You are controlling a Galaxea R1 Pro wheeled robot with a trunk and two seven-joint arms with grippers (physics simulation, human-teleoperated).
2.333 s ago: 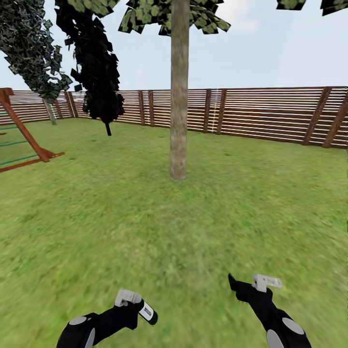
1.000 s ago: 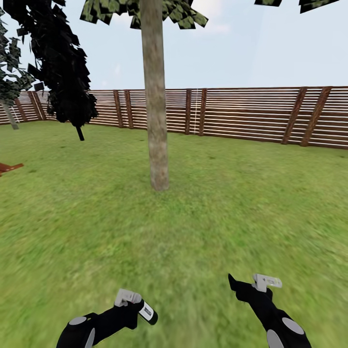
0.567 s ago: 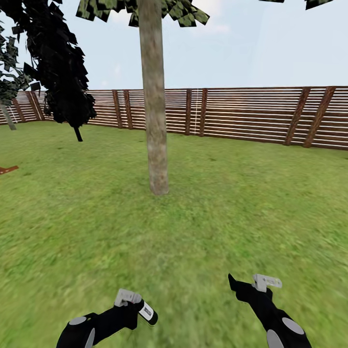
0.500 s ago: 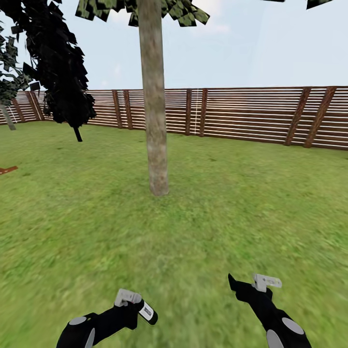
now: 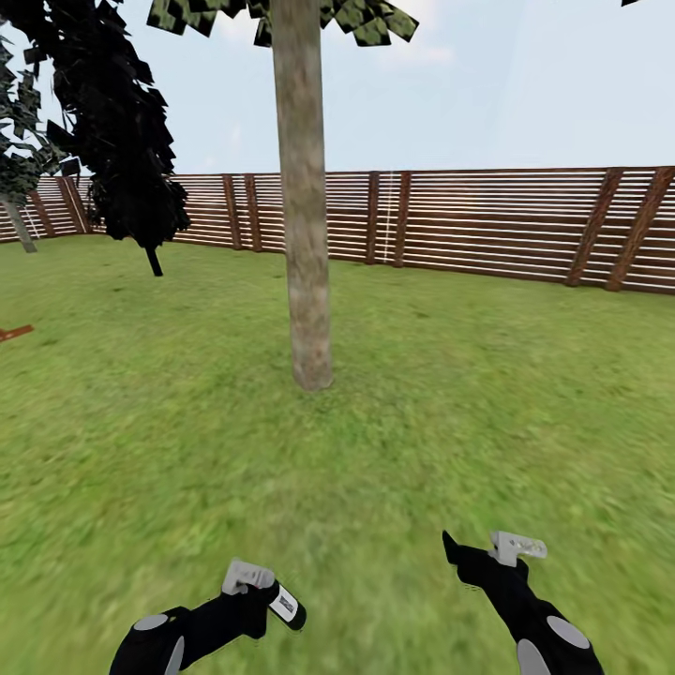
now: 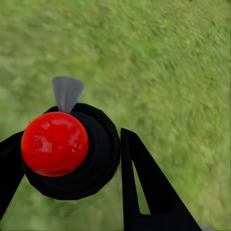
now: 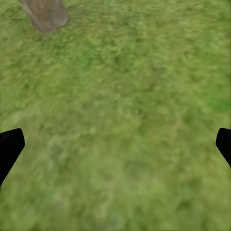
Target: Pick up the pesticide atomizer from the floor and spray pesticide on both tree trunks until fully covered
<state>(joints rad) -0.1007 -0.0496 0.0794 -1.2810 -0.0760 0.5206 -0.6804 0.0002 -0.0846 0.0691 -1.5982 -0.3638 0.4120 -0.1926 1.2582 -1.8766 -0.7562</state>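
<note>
One tree stands ahead in the garden, its thick grey-brown tree trunk [image 5: 305, 234] rising from the grass left of centre; no white pesticide specks are visible on it. Low at the left, my left gripper [image 5: 270, 598] is shut on the pesticide atomizer [image 5: 287, 606], a small dark bottle with a pale label. In the left wrist view the atomizer [image 6: 54, 143] shows a red round top on a black body, between my left gripper's [image 6: 72, 159] black fingers. My right gripper [image 5: 450, 548] hovers over grass, open and empty. Its tips sit far apart in the right wrist view [image 7: 115, 144], with the trunk base [image 7: 45, 14] beyond.
A slatted wooden fence [image 5: 487, 220] closes the lawn behind the tree. A dark bush [image 5: 131, 141] on a thin stem stands at the back left, with a reddish wooden beam end [image 5: 14, 332] at the left edge. Open grass [image 5: 422, 422] lies between me and the trunk.
The whole view has shifted, so the camera has moved: the trunk now looks a little larger and its base sits lower. Both arms keep their pose, the left still holding the atomizer.
</note>
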